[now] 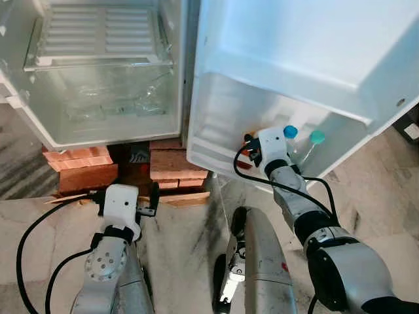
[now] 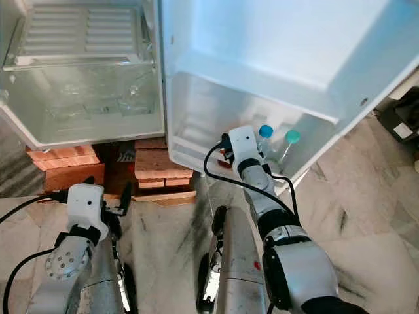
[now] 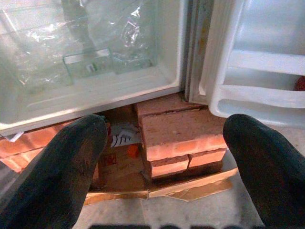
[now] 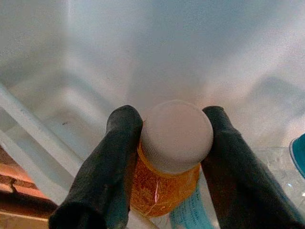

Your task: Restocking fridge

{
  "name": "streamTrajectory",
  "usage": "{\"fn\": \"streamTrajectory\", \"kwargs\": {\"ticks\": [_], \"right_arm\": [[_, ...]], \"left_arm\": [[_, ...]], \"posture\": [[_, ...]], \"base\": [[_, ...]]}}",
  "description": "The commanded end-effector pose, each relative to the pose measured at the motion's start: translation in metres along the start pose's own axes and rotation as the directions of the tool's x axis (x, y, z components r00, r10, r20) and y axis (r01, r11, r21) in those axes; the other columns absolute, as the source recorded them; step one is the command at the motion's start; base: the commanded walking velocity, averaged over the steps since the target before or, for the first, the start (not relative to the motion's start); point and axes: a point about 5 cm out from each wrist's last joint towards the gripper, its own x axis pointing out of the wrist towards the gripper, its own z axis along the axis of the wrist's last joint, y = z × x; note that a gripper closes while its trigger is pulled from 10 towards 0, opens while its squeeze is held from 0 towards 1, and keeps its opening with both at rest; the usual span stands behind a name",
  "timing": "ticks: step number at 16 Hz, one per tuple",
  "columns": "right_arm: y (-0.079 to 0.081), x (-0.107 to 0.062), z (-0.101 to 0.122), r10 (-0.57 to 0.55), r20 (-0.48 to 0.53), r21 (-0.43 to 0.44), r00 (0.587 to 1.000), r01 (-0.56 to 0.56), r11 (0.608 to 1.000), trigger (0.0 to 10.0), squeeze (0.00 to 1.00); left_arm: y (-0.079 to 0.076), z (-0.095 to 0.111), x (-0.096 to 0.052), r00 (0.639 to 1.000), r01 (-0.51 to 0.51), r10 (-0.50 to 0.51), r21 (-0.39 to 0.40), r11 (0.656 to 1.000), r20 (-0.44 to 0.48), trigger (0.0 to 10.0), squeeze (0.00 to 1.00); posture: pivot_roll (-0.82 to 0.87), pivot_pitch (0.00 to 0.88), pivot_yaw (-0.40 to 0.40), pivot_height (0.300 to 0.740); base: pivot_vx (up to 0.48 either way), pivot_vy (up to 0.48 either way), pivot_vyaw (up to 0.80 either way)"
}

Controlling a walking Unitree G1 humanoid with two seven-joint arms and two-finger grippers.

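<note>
The right arm is stretched forward and up, its silver segments and black cable leading to the white wrist block at the lower shelf of the open fridge door. The right gripper is inside this door shelf, and its two black fingers press on both sides of an orange bottle. The bottle is upright, with a round, smooth, pale cap and a clear body full of an orange, grainy-looking content; a light blue label shows on a clear bottle behind it. Just beside it in the same shelf stand two clear plastic bottles, one with a blue cap and one with a teal cap.

The left arm is bent low in front of the robot, and the left gripper points at the bottom of the fridge, holding nothing. Its fingers are wide apart, thick and matte black.

The fridge is white, with glossy plastic walls. Inside it there is a ribbed white shelf and under it a transparent crisper drawer with crumpled clear film. The fridge stands on rough red-orange bricks, with flat cardboard under them. The floor is pale veined marble.
</note>
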Motion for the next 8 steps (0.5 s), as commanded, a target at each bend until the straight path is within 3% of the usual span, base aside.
{"fn": "streamTrajectory", "kwargs": {"ticks": [1,5,8], "right_arm": [[-0.002,-0.007,-0.02,-0.006,-0.084,0.016,0.996,0.007,1.0,10.0,1.0],[-0.012,0.002,0.014,-0.02,0.072,0.097,0.997,0.013,0.995,10.0,1.0],[-0.019,0.002,0.044,-0.01,0.236,0.15,0.972,-0.027,0.988,10.0,1.0]], "left_arm": [[-0.002,-0.004,-0.001,1.0,0.009,-0.009,0.007,1.0,-0.019,10.0,0.0],[-0.002,-0.004,0.001,1.0,0.005,-0.005,0.007,1.0,-0.016,10.0,0.0],[-0.003,-0.005,0.003,1.0,0.013,-0.013,0.008,1.0,-0.017,10.0,0.0]], "posture": [[0.18,0.22,-0.135,0.49],[0.18,0.202,-0.136,0.49],[0.17,0.195,-0.132,0.49]], "base": [[0.0,0.0,0.0],[0.0,0.0,0.0],[0.0,0.0,0.0]]}}
